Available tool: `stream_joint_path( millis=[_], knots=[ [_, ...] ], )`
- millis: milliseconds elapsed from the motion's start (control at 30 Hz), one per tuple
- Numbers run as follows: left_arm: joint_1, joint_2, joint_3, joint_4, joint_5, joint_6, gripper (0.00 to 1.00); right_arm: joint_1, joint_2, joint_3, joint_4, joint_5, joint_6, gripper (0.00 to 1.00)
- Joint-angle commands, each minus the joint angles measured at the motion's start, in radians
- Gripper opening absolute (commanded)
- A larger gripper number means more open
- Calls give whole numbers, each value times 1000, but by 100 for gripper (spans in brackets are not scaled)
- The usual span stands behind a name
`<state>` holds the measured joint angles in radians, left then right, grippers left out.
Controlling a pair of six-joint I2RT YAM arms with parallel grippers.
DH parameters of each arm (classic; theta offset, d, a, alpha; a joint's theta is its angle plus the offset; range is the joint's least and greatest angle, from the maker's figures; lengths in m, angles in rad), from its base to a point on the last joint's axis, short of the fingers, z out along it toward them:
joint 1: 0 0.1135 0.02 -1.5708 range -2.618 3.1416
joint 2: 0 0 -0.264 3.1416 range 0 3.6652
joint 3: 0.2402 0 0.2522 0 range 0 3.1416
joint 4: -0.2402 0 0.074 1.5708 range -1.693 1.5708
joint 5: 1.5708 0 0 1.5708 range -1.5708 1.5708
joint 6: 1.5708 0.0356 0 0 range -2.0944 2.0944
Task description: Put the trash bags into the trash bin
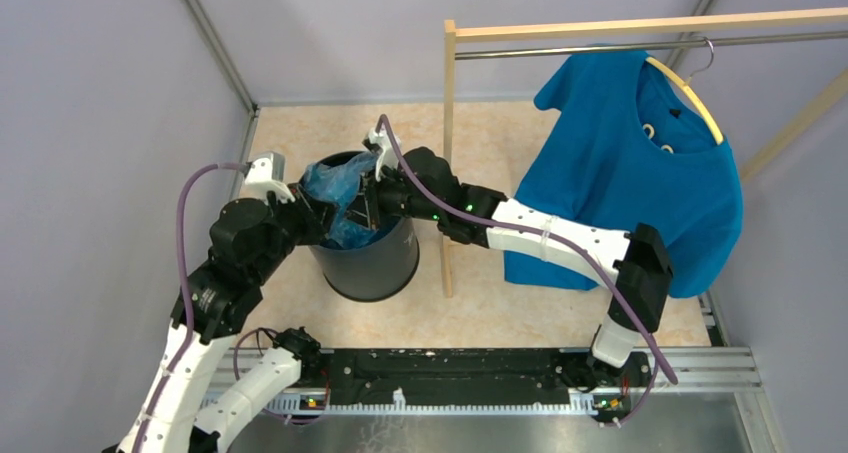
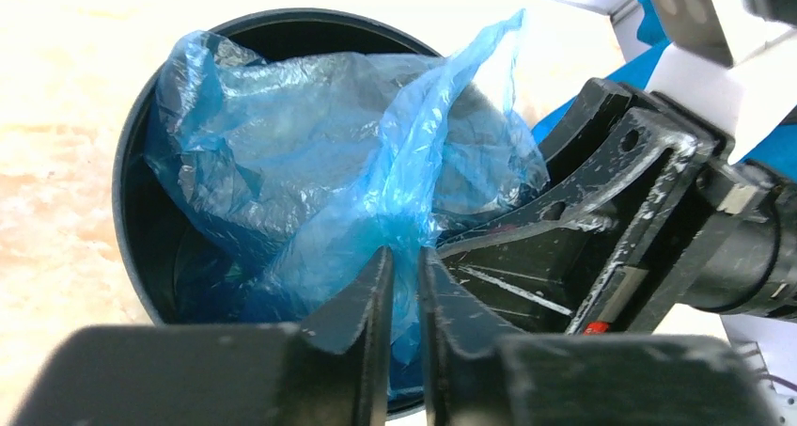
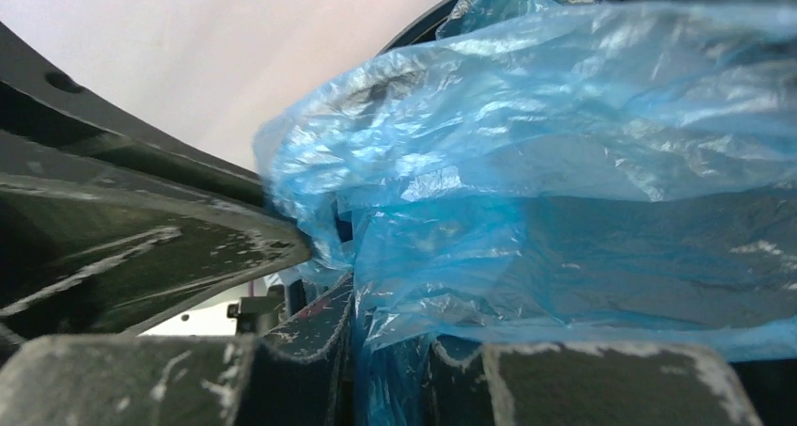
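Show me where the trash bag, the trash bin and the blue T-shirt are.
trash bag (image 2: 310, 167), left wrist view, crinkled middle.
trash bin (image 1: 372, 265), top view, outer side wall.
T-shirt (image 1: 620, 178), top view, chest area.

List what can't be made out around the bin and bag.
- Floor of the trash bin: left wrist view, covered by the trash bag.
- Hold of the right gripper, tight or loose: right wrist view, plastic fills its jaws.
- Fingertips of the left gripper: top view, too small among arm and bag.

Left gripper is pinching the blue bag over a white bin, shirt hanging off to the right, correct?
No, the bin is black, not white; the top view shows it. The left gripper does pinch the blue bag over it, shirt to the right.
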<state>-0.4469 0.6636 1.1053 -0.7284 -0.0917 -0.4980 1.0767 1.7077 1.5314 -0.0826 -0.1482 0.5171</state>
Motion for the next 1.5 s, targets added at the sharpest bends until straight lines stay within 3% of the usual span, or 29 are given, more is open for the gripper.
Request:
stream_joint_path(
  millis=[0,100,300,467,667,800,1267,1400,1467],
  knots=[
    [-3,7,-11,64,19,-4,15,-9,-62,19,51,-12,6,18],
    [-3,12,5,47,-20,-2,0,-6,-69,25,-3,6,-23,21],
    [-3,2,84,-34,-171,29,0,20,-82,106,-192,60,-134,47],
    [-2,-1,131,-99,-246,41,0,52,-119,134,-264,132,-206,59],
    [-2,-14,135,-189,-281,11,0,52,-117,170,-360,236,-295,70],
    [-4,-16,152,-249,-339,-24,0,53,-109,171,-378,263,-337,70],
    [-4,-14,167,-265,-348,-70,0,57,-64,71,-206,135,-320,55],
    [-4,-17,165,-249,-367,-47,0,57,-14,143,-232,277,-279,5],
    [-4,-29,157,-235,-375,-34,0,57,-32,155,-235,301,-265,0]
  ],
)
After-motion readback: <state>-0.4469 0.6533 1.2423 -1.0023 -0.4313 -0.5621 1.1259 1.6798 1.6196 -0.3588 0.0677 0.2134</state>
